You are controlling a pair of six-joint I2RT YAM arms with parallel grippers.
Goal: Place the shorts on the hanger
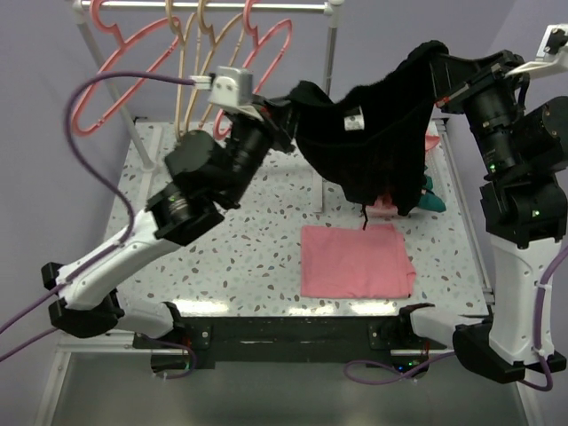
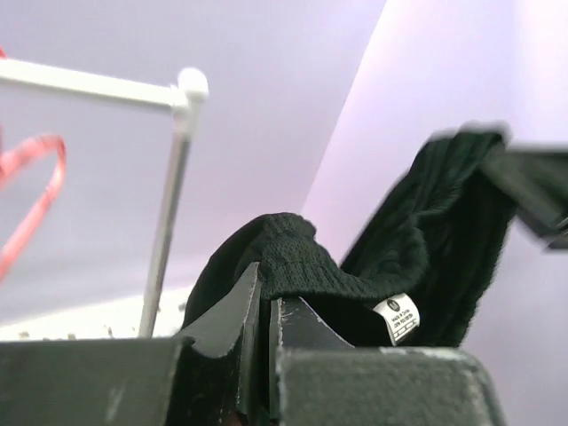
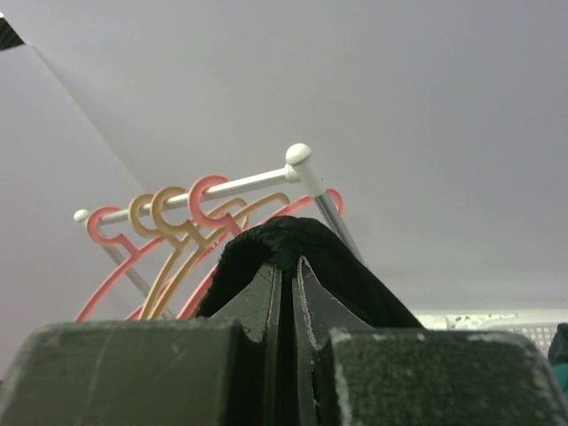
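The black shorts [image 1: 373,146] hang stretched in the air between my two grippers, above the back right of the table, with a white label and a thin drawstring dangling. My left gripper [image 1: 286,111] is shut on the shorts' left end [image 2: 293,253]. My right gripper [image 1: 435,55] is shut on their right end [image 3: 284,240], held higher. Two pink hangers [image 1: 266,49] hang on the white rail [image 1: 213,7] at the back left, one at each end of the row; they also show in the right wrist view [image 3: 209,200].
Two tan hangers [image 1: 191,53] hang between the pink ones. A flat pink cloth [image 1: 355,259] lies on the speckled table [image 1: 222,257] at front centre. A teal garment [image 1: 430,197] lies at the right behind the shorts. A rack post [image 1: 330,53] stands just behind the shorts.
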